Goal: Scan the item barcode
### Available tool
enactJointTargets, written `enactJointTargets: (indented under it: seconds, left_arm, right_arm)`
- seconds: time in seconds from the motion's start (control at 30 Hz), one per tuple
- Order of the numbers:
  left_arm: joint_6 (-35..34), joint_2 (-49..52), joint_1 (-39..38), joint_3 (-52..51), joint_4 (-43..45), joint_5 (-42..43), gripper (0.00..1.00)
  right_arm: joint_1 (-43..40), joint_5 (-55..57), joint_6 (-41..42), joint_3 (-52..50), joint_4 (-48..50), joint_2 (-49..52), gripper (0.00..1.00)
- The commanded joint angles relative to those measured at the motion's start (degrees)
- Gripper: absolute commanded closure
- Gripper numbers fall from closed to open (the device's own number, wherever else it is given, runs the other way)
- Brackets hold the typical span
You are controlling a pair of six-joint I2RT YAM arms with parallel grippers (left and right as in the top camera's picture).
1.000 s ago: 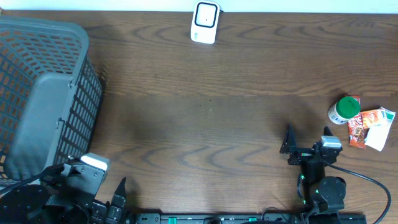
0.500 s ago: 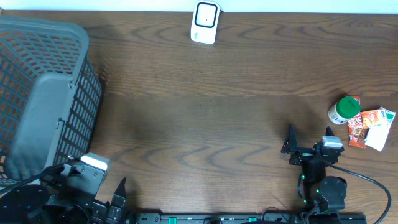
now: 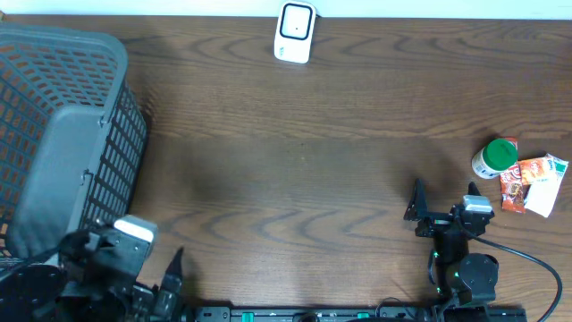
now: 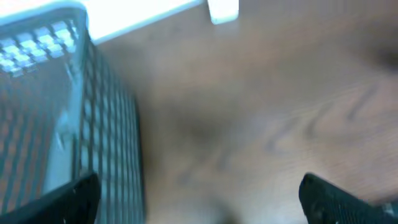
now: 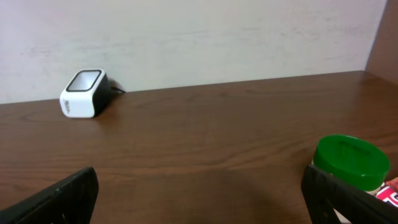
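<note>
Overhead — green-capped bottle [image 3: 494,158] ahead and right of the right tool [image 3: 442,201] — apart

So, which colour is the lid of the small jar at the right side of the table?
Green. The lid shows best in the right wrist view.

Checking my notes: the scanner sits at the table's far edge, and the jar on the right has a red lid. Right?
No. The lid of the jar is green, not red; the right wrist view shows it. The scanner does sit at the table's far edge.
</note>
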Motion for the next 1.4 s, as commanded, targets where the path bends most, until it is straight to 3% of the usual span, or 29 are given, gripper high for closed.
enactJointTargets:
  seconds: [0.0, 0.23, 0.4, 0.6, 0.87, 1.0, 1.37]
  left_arm:
    - [-0.2, -3.3, 1.7, -4.0, 8.5, 7.6, 0.01]
    - [-1.1, -16.8, 2.2, -24.2, 32.1, 11.0, 0.01]
    - [-6.0, -24.3, 3.1, -41.9, 51.1, 10.7, 0.01]
    - [-14.2, -29.1, 3.1, -58.8, 67.8, 7.0, 0.01]
    - [-16.9, -36.7, 3.4, -71.9, 73.2, -0.7, 0.01]
    - [-20.6, -37.0, 4.0, -75.6, 73.5, -2.5, 0.01]
    - [-21.3, -37.0, 4.1, -85.1, 77.5, -5.6, 0.01]
  right_arm:
    - [-0.3, -0.3, -0.8, 0.0, -0.3, -0.4, 0.01]
    - [-0.3, -0.3, -0.8, 0.0, -0.3, -0.4, 0.01]
    - [-0.3, -0.3, -0.8, 0.0, -0.3, -0.4, 0.01]
    - [-0.3, -0.3, -0.8, 0.0, -0.3, -0.4, 0.01]
    - [-0.3, -0.3, -0.8, 0.0, -0.3, -0.4, 0.01]
    - [-0.3, -0.3, -0.8, 0.0, -0.3, -0.4, 0.01]
    - [-0.3, -0.3, -0.8, 0.0, -0.3, -0.4, 0.01]
